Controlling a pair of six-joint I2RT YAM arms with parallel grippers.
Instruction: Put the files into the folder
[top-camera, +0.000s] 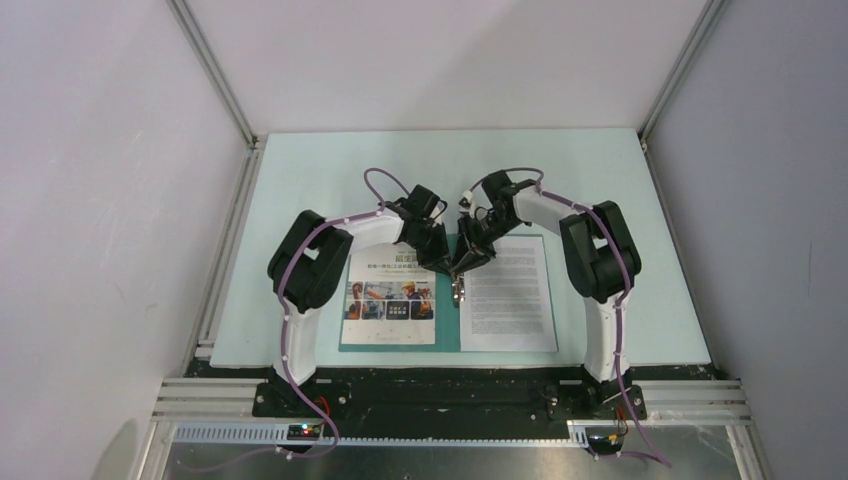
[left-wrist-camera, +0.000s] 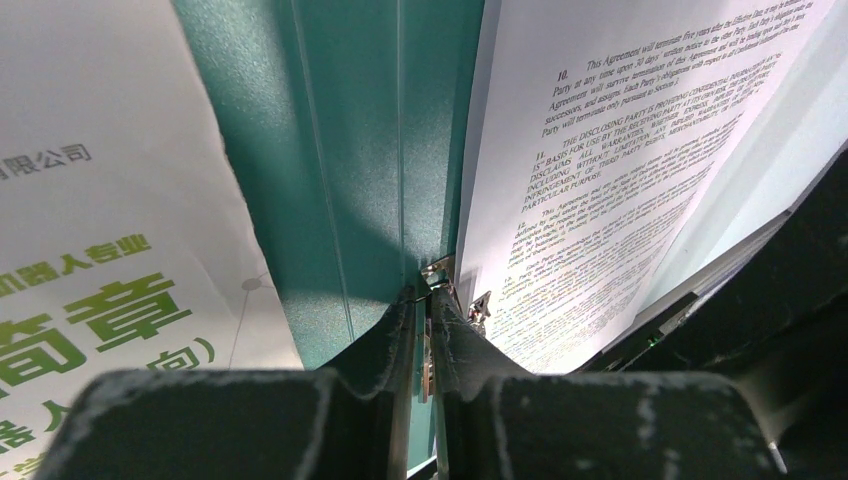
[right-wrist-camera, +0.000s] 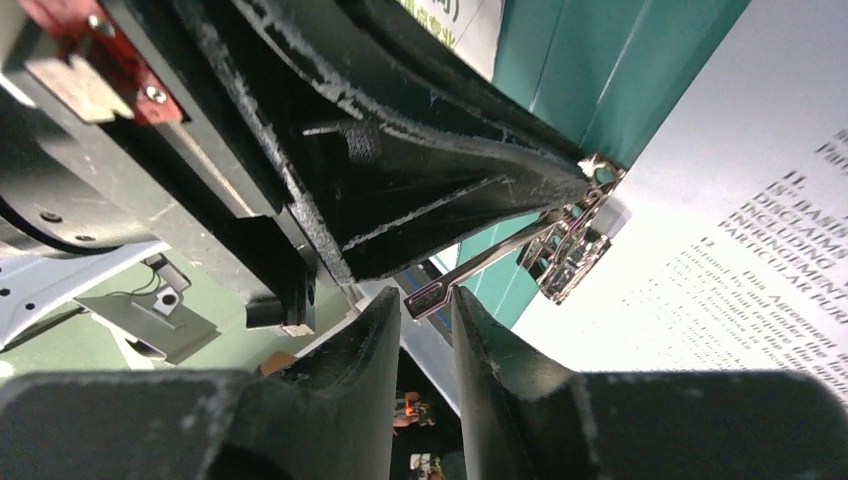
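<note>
Open folder (top-camera: 449, 330) lies flat on the surface (top-camera: 330, 170), near the arm bases. Its left half carries the brochure page (top-camera: 390, 295), face up and square to the cover. Left gripper (top-camera: 450, 270) comes down at the spine. Its jaws are nearly together, pinched on the top of the metal clip (top-camera: 457, 290), and a strip of metal shows between them in the left wrist view. Right gripper (top-camera: 468, 262) is just beside it. Its jaws are narrowly apart around the tip of the clip's lever; can't tell if they actually pinch it. The folder's right half carries the text sheet (top-camera: 507, 290), its inner edge touching the clip.

Progress: looks late. Both files already sit inside the folder outline, one per half. The text sheet's inner edge lies under the clip. Probably left: work the clip and shut the cover.
</note>
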